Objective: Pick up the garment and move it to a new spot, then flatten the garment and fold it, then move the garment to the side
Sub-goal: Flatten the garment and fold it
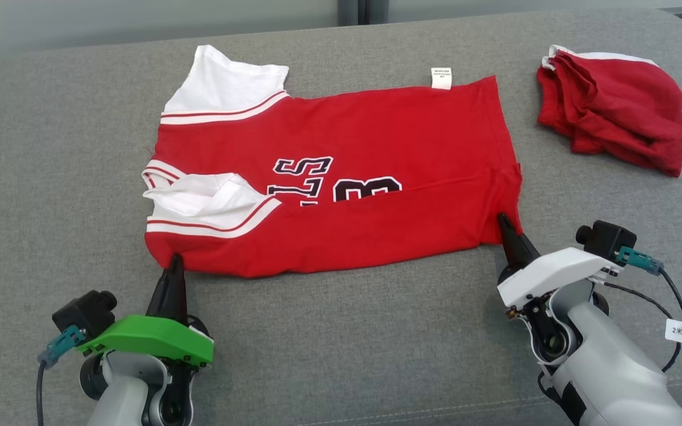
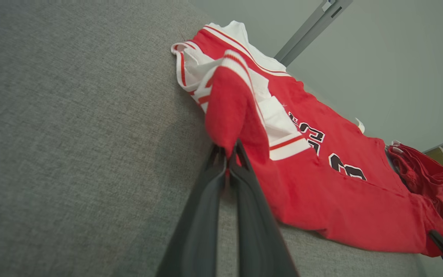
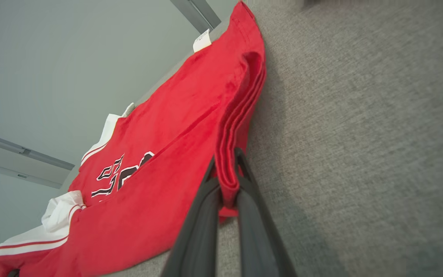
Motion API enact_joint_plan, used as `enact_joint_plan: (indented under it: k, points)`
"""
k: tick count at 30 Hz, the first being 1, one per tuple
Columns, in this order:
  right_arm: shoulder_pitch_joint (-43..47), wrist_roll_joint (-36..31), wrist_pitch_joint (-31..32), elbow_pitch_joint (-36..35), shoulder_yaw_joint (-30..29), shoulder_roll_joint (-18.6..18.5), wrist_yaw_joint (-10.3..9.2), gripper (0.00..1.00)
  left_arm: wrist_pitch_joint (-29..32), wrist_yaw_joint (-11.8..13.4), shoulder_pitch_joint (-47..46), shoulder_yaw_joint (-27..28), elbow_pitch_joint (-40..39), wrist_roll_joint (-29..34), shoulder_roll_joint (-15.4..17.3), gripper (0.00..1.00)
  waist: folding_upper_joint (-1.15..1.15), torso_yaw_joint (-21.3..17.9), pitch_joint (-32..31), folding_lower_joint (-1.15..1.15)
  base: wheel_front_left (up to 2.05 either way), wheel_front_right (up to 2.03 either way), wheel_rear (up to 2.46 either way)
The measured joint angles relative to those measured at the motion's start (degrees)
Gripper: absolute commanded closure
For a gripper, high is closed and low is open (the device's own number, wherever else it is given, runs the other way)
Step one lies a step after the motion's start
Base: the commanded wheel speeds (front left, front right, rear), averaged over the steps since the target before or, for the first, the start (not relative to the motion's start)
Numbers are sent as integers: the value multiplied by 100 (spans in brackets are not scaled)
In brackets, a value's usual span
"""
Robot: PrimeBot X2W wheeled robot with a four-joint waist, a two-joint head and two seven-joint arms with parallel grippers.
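1. The jersey [image 1: 388,136] lies spread on the grey surface [image 1: 51,177], in the middle of the head view, with the white sleeves at the left of the frame and the hem at the right.
2. Its lower edge looks already folded over: the black letters are cut by this edge, and the right wrist view shows several layers of cloth there. So I judge that the step in hand is the folding, with flattening mostly done.
3. The left tool [image 1: 174,259], at the lower left of the frame, is closed and pinches the lower left corner of the jersey, under the sleeve.
4. The right tool [image 1: 502,220], at the lower right, is also closed, and it pinches the lower right corner at the hem, with the layers between its fingers.
5. The next move probably calls for both tools to lift together and carry this edge toward the top of the frame at the same pace, so that the fold stays straight and the layers do not slip out.
6. A second garment [image 1: 613,106], red and bundled, lies at the upper right, apart from the jersey.
7. Neither garment is in a container; both rest directly on the surface. At the right edge of the left wrist view there is a brown thing [image 2: 442,156], maybe a box, and I cannot tell what is in it.
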Motion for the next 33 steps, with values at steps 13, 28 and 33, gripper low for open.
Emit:
enact_joint_plan:
  k: [13,28,33]
  points:
    - [700,49,-29,-517,-167,-281,0,100,-98,1,699,85,-377,56,-1,100,0,3,-367,0,0,0,0]
    - [1875,-25,-30,-1291,-216,-553,5,100,-114,154,1900,131,-1140,56,5,100,0,57,-688,0,0,0,0]
    - [2128,-15,-30,-1373,-199,-560,5,100,-114,185,2078,-16,-1318,56,18,100,0,35,-682,0,0,0,0]
